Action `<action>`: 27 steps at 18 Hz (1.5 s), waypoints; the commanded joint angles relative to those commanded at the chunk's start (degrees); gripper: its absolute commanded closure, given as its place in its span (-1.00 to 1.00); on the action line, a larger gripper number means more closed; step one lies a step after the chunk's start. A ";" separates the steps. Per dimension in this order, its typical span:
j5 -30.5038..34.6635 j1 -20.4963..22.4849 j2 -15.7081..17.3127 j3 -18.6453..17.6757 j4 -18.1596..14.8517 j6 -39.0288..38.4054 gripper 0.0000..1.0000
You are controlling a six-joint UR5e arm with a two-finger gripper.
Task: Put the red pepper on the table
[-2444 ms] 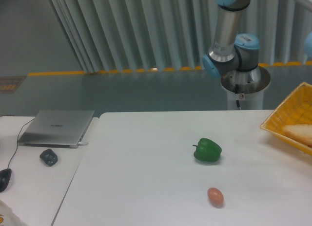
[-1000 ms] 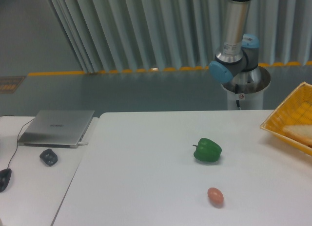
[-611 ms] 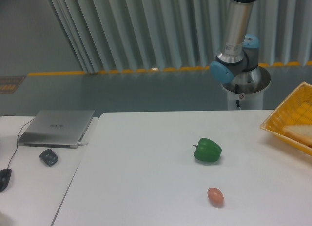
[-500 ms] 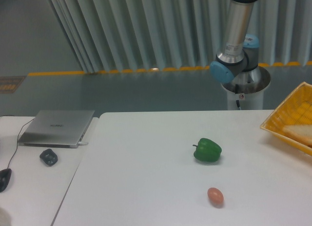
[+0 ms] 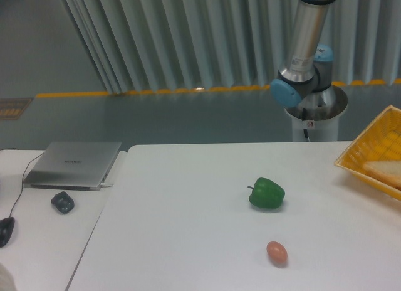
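Observation:
The red pepper is out of view. The white table (image 5: 175,216) fills the lower middle of the frame. Only the arm's base and lower link (image 5: 305,59) show behind the table's far right edge; the link rises out of the top of the frame. The gripper itself is out of view.
A green bell pepper (image 5: 267,193) rests on the table right of centre, with a small pinkish-brown egg-shaped thing (image 5: 276,253) nearer the front. A yellow basket (image 5: 376,154) holding a pale bread slice sits at the right edge. The adjoining desk carries a laptop (image 5: 74,164), a dark small object (image 5: 62,202) and a mouse (image 5: 5,230).
The arm's lower link has swung upright and shifted slightly right. The objects on the table have not moved.

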 joint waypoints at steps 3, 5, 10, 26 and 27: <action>0.00 -0.26 -0.09 -0.26 0.09 -0.35 -1.00; 0.09 -0.35 -0.09 -0.26 0.09 -0.35 -1.00; 0.35 -0.70 -0.70 -0.35 0.18 -0.35 -1.00; 0.88 -2.46 -2.55 0.53 1.06 0.61 0.22; 0.88 -2.46 -2.46 0.79 1.06 0.70 0.26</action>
